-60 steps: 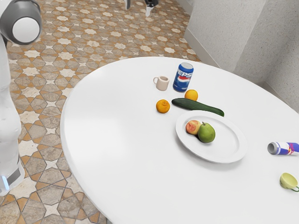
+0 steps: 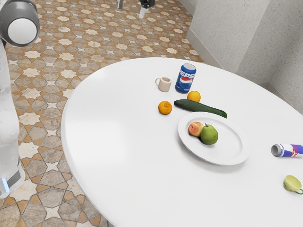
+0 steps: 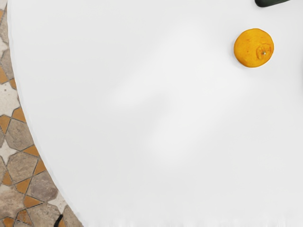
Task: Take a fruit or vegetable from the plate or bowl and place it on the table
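Patterned floor tiles (image 2: 80,35) in brown, cream and orange surround a glossy white round table (image 2: 113,142), beside a speckled grey wall (image 2: 232,33). On the white oval plate (image 2: 232,159), toward the exterior view's left, sit a green pear (image 2: 209,135) and, just beside it, a red-and-yellow fruit (image 2: 195,128). Near the plate's far rim lies a long dark green cucumber (image 2: 199,108), with a round orange fruit (image 2: 193,97) just behind. Near the cucumber's end rests an orange mandarin (image 2: 165,108) with a knobbly top, which the wrist view also shows. Farther back, a blue can (image 2: 185,78) stands upright, "PEPS" legible in white over its red, white and blue emblem, near a beige mug (image 2: 164,84). At the exterior view's right are a blue-and-silver can (image 2: 289,150) on its side, its red lettering unreadable, and a small yellow-green cup (image 2: 292,182). The gripper (image 2: 130,12) hangs beyond the table in the exterior view, fingers apart and empty.
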You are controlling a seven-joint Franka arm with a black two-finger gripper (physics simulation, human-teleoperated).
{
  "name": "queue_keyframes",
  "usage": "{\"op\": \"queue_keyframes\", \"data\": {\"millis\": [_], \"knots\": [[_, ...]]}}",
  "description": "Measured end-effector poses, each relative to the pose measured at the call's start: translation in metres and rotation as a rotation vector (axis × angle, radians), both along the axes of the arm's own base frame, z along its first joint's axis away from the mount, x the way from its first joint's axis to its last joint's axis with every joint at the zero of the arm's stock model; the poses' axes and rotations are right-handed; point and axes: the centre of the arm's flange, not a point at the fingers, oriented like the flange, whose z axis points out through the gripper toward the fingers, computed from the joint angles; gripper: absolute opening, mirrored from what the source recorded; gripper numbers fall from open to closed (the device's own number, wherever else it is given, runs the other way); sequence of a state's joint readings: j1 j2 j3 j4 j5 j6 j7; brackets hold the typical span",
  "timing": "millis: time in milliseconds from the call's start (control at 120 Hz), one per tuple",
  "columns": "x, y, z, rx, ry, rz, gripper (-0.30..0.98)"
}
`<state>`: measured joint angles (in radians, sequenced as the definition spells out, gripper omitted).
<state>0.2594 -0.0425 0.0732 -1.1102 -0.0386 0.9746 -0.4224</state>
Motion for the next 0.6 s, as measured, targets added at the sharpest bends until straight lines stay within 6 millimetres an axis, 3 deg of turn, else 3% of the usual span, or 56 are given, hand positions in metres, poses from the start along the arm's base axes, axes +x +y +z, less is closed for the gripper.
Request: {"op": "queue_keyframes", "data": {"millis": [67, 150, 183, 242, 292, 367, 492, 567, 600], "knots": [[0.008, -0.016, -0.009, -0.003, 0.046, -0.058, 0.67], [0.022, -0.051, -0.027, 0.003, 0.061, -0.169, 0.67], [0.025, -0.077, -0.048, 0.010, 0.072, -0.231, 0.67], [0.038, -0.142, -0.083, 0.031, 0.051, -0.393, 0.67], [0.054, -0.167, -0.108, 0.041, 0.016, -0.471, 0.67], [0.072, -0.186, -0.126, 0.073, -0.055, -0.559, 0.66], [0.084, -0.212, -0.122, 0.156, -0.166, -0.745, 0.66], [0.111, -0.205, -0.144, 0.110, -0.184, -0.849, 0.66], [0.120, -0.201, -0.145, 0.097, -0.206, -0.888, 0.66]]}}
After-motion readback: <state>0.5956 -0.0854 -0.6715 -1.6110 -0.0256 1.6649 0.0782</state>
